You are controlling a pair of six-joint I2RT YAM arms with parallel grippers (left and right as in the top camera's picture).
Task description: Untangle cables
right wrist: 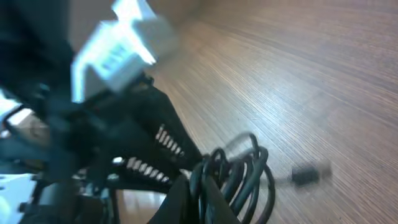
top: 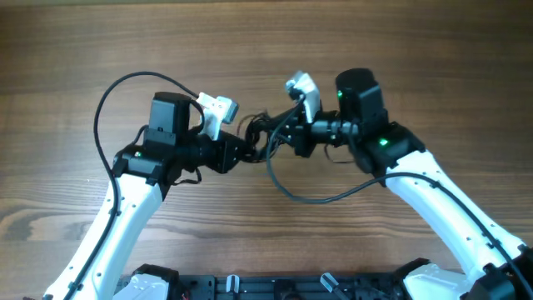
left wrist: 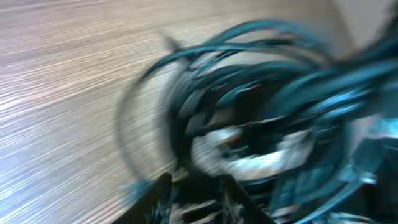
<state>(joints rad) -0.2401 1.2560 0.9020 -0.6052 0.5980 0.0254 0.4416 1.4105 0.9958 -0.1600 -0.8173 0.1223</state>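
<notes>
Two robot arms are meeting over the middle of a wooden table, with the tangled cables sitting between their tips as a small dark knot of loops. The right gripper is reaching in from the right and the left gripper from the left, the two ending just beside each other at the bundle.

Seen from its own wrist camera, the right gripper is pressing its fingers together and pinching the cables, whose thin coils are fanning out just past the fingertips. A small dark plug is dangling in the air beyond the coils, a thin lead running from it toward them. A white wrist camera on the opposite arm is filling the upper left of that view.

In the heavily blurred left wrist view, the cables are crowding the frame as overlapping dark-green loops close ahead of the left gripper. A narrow gap is showing between its two fingertips, but the blur is hiding whether a cord is caught there, so its grip cannot be told. Overhead, a thicker black lead is arching off the left arm, well apart from the knot.
</notes>
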